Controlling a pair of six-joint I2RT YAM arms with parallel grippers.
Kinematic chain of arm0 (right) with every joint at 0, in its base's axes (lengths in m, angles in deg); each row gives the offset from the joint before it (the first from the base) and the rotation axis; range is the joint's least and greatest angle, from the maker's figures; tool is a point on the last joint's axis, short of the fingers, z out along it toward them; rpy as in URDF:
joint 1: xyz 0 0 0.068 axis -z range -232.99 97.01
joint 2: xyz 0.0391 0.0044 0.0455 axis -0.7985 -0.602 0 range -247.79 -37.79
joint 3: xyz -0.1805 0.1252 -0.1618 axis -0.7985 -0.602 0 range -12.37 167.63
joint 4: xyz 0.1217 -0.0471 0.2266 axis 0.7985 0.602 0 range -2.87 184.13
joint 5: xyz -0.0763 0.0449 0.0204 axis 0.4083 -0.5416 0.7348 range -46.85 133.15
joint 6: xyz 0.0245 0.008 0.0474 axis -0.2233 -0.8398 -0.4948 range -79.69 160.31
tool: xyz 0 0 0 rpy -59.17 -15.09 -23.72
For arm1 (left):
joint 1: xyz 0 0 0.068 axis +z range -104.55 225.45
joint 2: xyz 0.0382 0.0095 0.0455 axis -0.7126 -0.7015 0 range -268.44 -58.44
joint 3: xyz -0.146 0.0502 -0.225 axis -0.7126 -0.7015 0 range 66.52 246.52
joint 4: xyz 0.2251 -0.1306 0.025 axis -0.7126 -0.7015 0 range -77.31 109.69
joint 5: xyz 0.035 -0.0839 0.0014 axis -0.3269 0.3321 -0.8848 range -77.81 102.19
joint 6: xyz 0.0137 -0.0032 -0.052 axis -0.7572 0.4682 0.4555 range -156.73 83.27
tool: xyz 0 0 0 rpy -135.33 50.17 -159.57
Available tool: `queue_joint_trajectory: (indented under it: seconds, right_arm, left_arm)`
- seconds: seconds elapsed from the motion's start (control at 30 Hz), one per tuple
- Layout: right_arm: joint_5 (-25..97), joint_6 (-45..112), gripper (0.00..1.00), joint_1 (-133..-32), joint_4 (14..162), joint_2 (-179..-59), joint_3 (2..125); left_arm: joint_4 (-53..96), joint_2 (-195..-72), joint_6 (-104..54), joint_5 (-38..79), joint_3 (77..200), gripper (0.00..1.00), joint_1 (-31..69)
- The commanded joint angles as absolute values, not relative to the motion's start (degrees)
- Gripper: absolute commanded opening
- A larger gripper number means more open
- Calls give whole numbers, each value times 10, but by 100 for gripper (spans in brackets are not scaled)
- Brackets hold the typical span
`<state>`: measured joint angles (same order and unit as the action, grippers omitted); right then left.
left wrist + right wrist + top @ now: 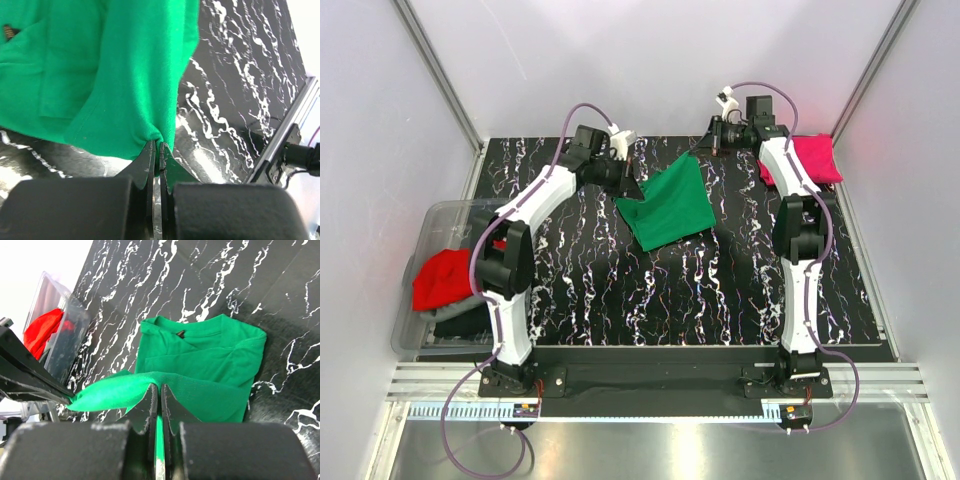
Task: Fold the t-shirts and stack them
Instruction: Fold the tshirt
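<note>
The bright green t-shirt [670,205] is partly folded, with its lower part resting on the black marbled table. My left gripper [632,190] is shut on its left corner, and the cloth bunches between the tips [160,147]. My right gripper [705,148] is shut on the far corner, pinching a fold of green cloth [160,387] and holding it above the rest of the shirt [210,365]. A magenta-pink t-shirt [810,158] lies folded at the far right. A red t-shirt [445,278] sits on darker shirts [460,315] in the bin.
A clear plastic bin [430,225] stands off the table's left edge and also shows in the right wrist view, bin [70,325]. White walls close in the left, far and right sides. A metal rail [660,380] runs along the near edge by the arm bases.
</note>
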<state>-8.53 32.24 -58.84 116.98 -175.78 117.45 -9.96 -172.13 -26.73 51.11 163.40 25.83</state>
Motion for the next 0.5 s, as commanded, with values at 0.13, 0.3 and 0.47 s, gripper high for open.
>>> queue_joint_trajectory:
  seconds: [0.13, 0.3, 0.47]
  right_arm:
    - [-97, 327, 1, -589, 1150, -1712, 1176]
    - [-92, 308, 1, -590, 1149, -1779, 1249]
    - [-74, 305, 2, -601, 1134, -1835, 1293]
  left_arm:
    - [-92, -1668, -267, 508, 1619, 0, 257]
    - [-94, -1680, -257, 504, 1607, 0, 277]
    - [-87, -1736, -236, 501, 1628, 0, 312]
